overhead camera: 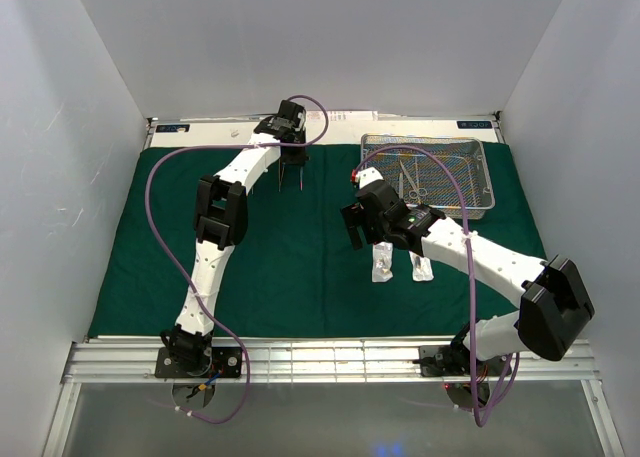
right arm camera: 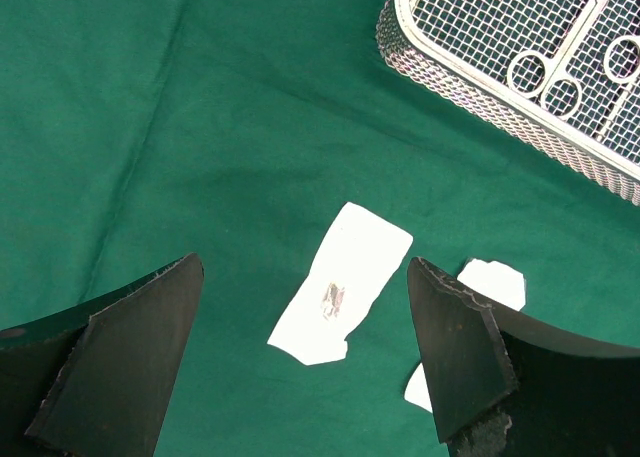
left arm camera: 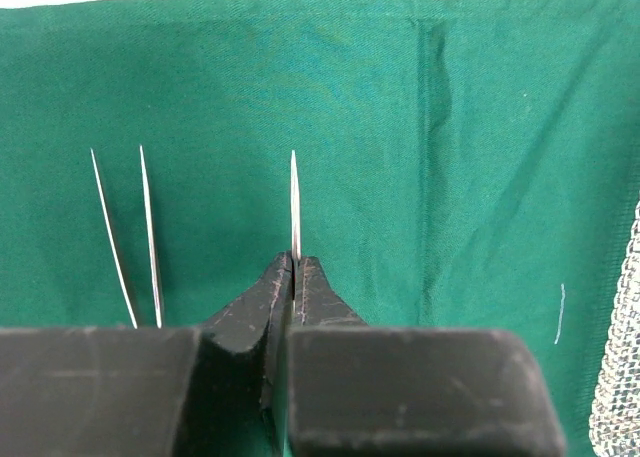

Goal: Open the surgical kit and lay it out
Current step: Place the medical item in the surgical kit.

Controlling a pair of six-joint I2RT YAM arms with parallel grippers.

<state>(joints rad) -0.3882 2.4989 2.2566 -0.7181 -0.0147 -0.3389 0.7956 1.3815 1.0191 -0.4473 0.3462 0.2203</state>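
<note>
Drape [overhead camera: 280, 267] lies flat over most of the worktop [overhead camera: 330, 127], white walls close on three sides. We see the mesh tray [overhead camera: 430, 172] far right, scissors [overhead camera: 412, 180] inside, packets [overhead camera: 382, 262] just near it. Only wrist views show left hand [left arm camera: 293, 267] clamped on a slim tool [left arm camera: 295, 197] beside forceps [left arm camera: 125, 237], right hand [right arm camera: 303, 267] spread wide over one packet; bare cloth lies left.

The right gripper [right arm camera: 303, 267] hangs over the dark green cloth [right arm camera: 200, 127], its two black fingers [right arm camera: 120, 367] spread wide apart. On the cloth between them lies a small white packet [right arm camera: 340, 297], flat and slanted, with a dark speck at its middle. A second packet [right arm camera: 492, 282] peeks out from behind the right-hand finger. Toward the bench's far right corner sits the silver wire-mesh tray [right arm camera: 450, 77], and metal ring handles [right arm camera: 545, 82] rest on its mesh floor.
</note>
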